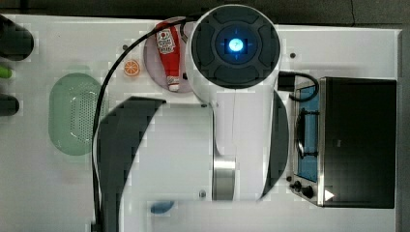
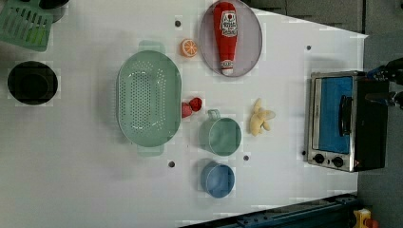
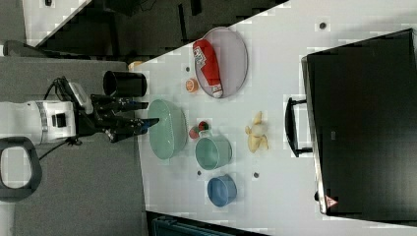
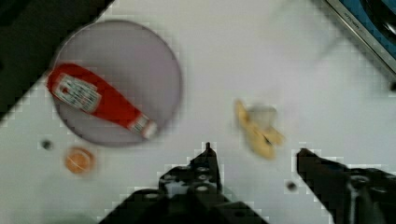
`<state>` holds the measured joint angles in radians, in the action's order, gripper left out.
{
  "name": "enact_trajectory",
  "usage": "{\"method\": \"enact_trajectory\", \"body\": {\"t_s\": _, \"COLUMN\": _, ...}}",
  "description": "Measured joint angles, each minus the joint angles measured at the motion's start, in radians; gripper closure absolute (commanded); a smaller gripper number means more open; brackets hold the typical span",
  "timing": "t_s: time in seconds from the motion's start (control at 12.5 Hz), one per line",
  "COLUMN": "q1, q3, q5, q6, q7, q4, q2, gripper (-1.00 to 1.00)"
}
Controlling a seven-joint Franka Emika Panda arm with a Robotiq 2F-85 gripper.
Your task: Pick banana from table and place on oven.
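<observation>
The banana point(image 2: 259, 121) is a pale yellow, partly peeled fruit lying on the white table point(image 2: 285, 71) between the green cup and the oven point(image 2: 342, 121). The right view shows the banana point(image 3: 256, 133) just off the handle of the oven point(image 3: 364, 123). My gripper point(image 3: 147, 113) hangs high over the table, open, with nothing in it. In the wrist view the banana point(image 4: 259, 133) lies just beyond the gap between the two black fingers of my gripper point(image 4: 254, 150), and a corner of the oven point(image 4: 369, 23) shows. In the top view my arm covers the banana beside the oven point(image 1: 358, 140).
A ketchup bottle point(image 2: 225, 35) lies on a grey plate point(image 2: 252, 52), with an orange slice point(image 2: 188, 47) next to it. A green colander point(image 2: 148, 97), red strawberries point(image 2: 191, 107), a green cup point(image 2: 221, 135) and a blue cup point(image 2: 217, 179) stand near the banana.
</observation>
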<state>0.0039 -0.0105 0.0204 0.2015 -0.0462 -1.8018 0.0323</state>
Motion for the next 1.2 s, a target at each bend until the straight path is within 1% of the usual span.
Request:
{"method": "enact_trajectory", "body": {"t_s": 0.08, "q1": 0.001, "q3": -0.003, "q5": 0.015, "q6": -0.052, "q7": -0.002, "q4": -0.112, "q2": 0.095, "gripper": -0.59}}
{"method": "enact_trajectory", "body": {"t_s": 0.16, "q1": -0.004, "q3": -0.005, "q5": 0.027, "q6": -0.098, "q7": -0.001, "q4": -0.200, "q2": 0.205, "gripper": -0.81}}
{"method": "enact_trajectory", "body": {"t_s": 0.24, "q1": -0.007, "q3": -0.013, "q5": 0.021, "q6": -0.125, "q7": -0.002, "q4": -0.253, "q2": 0.303, "gripper": -0.99}}
{"method": "enact_trajectory", "body": {"t_s": 0.4, "q1": -0.008, "q3": -0.024, "q5": 0.016, "q6": -0.141, "q7": 0.000, "q4": -0.269, "q2": 0.450, "gripper": -1.00}}
{"method": "enact_trajectory", "body": {"t_s": 0.56, "q1": -0.011, "q3": -0.022, "q5": 0.044, "q6": -0.124, "q7": 0.001, "q4": -0.243, "q2": 0.507, "gripper": -1.00}}
{"method": "enact_trajectory", "body": {"t_s": 0.72, "q1": -0.013, "q3": -0.019, "q5": 0.028, "q6": -0.046, "q7": 0.001, "q4": -0.251, "q2": 0.478, "gripper": -1.00}}
{"method": "enact_trajectory", "body": {"t_s": 0.88, "q1": -0.015, "q3": -0.015, "q5": 0.022, "q6": 0.071, "q7": 0.000, "q4": -0.319, "q2": 0.397, "gripper": -1.00}}
{"method": "enact_trajectory", "body": {"t_s": 1.2, "q1": -0.018, "q3": -0.033, "q5": 0.020, "q6": 0.326, "q7": 0.001, "q4": -0.489, "q2": 0.115, "gripper": -1.00}}
